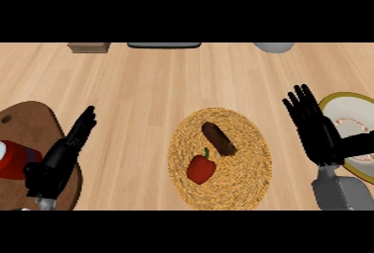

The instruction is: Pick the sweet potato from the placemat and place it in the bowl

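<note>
The left hand (64,148) is black all over, with slim, segmented fingers and a blocky palm whose surfaces catch a faint sheen. At its wrist a small pale grey piece shows, with the brown board beside it. The right hand (315,131) is the same glossy black, its fingers long and narrow and its thumb thick. Behind it a grey forearm (337,190) shows, smooth and boxy with rounded edges, paler where it joins the wrist.
</note>
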`<state>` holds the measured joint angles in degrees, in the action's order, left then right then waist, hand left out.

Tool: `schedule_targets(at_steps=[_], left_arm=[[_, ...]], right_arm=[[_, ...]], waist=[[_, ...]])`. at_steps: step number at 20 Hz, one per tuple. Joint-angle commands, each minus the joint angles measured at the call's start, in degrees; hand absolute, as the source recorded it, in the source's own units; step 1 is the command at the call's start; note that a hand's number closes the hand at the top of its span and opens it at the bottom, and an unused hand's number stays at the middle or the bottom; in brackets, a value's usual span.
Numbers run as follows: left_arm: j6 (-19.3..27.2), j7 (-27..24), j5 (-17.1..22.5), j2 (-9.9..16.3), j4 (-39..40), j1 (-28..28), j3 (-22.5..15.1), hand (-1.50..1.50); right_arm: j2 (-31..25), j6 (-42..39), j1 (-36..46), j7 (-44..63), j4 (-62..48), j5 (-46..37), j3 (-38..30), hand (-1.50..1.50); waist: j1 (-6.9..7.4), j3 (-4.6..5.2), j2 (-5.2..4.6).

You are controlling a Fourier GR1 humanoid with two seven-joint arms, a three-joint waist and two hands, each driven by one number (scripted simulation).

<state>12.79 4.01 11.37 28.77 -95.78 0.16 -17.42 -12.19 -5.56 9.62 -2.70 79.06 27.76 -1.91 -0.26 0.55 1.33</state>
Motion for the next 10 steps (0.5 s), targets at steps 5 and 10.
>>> schedule_targets(at_steps=[5, 10], left_arm=[[3.05, -0.38, -0.99, 0.52, 1.2, -3.35, 4.53, 0.0], [5.39, 1.22, 0.53, 0.23, 3.19, -2.66, 7.84, 0.0]], right_arm=[[-12.7, -9.42, 18.64, -4.44, 14.69, -20.7, 14.19, 1.5], [-27.62, -1.03, 17.18, 2.33, 16.67, -45.97, 16.26, -1.5]], waist=[[5.25, 0.37, 0.39], [-1.1, 0.4, 0.79]])
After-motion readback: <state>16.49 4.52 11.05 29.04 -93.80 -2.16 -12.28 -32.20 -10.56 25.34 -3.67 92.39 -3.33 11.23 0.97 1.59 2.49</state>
